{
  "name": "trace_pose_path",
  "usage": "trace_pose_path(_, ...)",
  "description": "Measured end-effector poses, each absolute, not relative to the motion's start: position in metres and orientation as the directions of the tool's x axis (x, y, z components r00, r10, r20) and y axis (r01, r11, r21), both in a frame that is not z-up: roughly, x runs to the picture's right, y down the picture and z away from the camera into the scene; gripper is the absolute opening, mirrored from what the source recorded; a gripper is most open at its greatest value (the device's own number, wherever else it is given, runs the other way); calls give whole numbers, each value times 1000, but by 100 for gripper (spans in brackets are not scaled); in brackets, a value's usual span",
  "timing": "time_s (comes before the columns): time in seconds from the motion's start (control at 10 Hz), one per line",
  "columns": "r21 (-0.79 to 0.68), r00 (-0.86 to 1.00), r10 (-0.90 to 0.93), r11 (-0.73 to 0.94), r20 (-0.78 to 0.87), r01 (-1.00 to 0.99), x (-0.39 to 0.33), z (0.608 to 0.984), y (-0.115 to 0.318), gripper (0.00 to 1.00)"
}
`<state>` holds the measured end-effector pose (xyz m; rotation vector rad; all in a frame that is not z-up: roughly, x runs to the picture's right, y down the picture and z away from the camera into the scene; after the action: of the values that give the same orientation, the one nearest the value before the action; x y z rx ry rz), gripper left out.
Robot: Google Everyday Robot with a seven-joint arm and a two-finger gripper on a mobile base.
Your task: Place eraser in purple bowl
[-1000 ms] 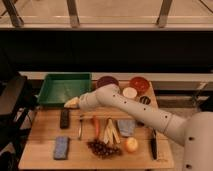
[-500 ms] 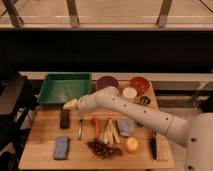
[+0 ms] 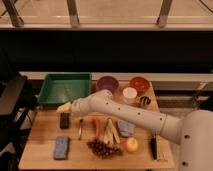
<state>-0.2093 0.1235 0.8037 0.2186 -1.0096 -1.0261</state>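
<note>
- The tool [image 3: 64, 106] hangs at the end of the white arm, over the counter's [image 3: 44, 141] left part. Its fingers are spread wide and hold nothing.
- The eraser [image 3: 64, 120] lies flat on the counter directly below the tool, very near it. I cannot tell whether they touch.
- The purple bowl [image 3: 107, 83] stands well to the tool's right and further back.
- The green tray [image 3: 65, 88] sits just behind the tool, and a fork [image 3: 80, 129] lies to the eraser's right.

Bowls [image 3: 107, 83] [image 3: 139, 84] x2, eraser [image 3: 64, 120] x1, sponge [image 3: 61, 147] x1, tray [image 3: 50, 78] x1.
</note>
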Motion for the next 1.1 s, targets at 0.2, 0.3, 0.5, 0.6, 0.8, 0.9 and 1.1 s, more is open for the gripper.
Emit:
trace_pose_path(0.2,580,127,-796,530,592,619,-211,812,125,65)
trace_pose_path(0.3,576,123,-796,525,593,627,-212,817,128,65)
trace_pose_path(0.5,561,108,-796,509,596,653,-214,826,136,65)
trace_pose_path(0.6,551,110,-792,510,601,661,-212,829,139,65)
trace_pose_path(0.8,531,114,-782,515,613,673,-208,836,146,65)
trace_pose_path(0.9,528,113,-778,517,617,674,-209,837,149,65)
trace_pose_path(1.1,523,114,-768,529,631,669,-214,841,154,65)
